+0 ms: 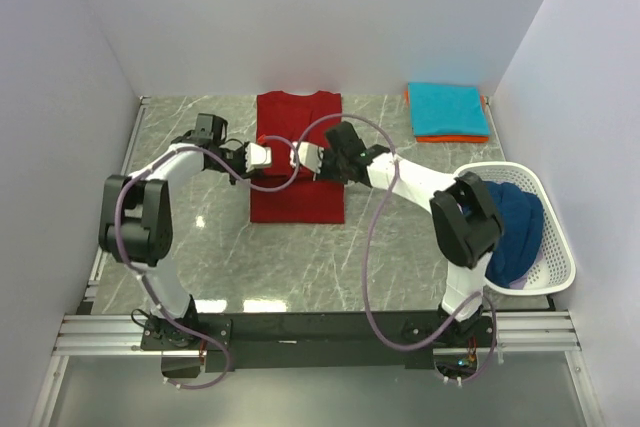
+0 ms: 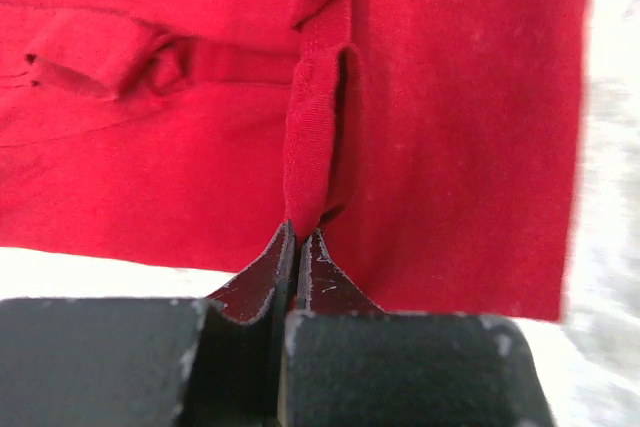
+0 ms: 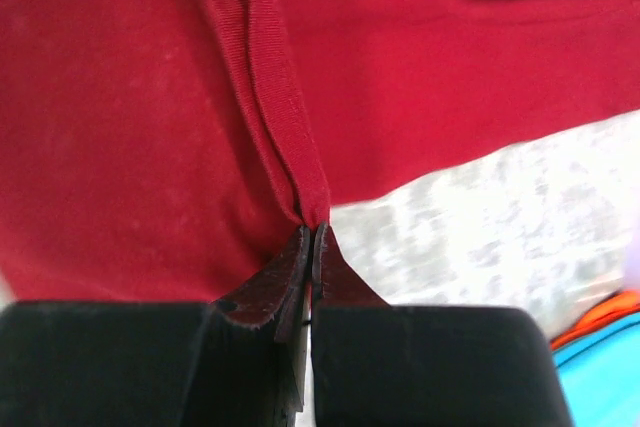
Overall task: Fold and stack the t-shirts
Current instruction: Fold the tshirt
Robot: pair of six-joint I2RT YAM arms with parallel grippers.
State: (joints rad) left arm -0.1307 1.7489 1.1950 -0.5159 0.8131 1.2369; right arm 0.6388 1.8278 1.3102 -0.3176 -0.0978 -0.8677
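marble table [image 1: 200, 247] | dark red t-shirt [image 1: 297, 205] partly folded; left jaws, right jaws clamped on its edges

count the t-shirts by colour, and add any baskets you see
dark red t-shirt: 1
teal t-shirt: 1
orange t-shirt: 1
navy blue t-shirt: 1
white mesh basket: 1
total: 5
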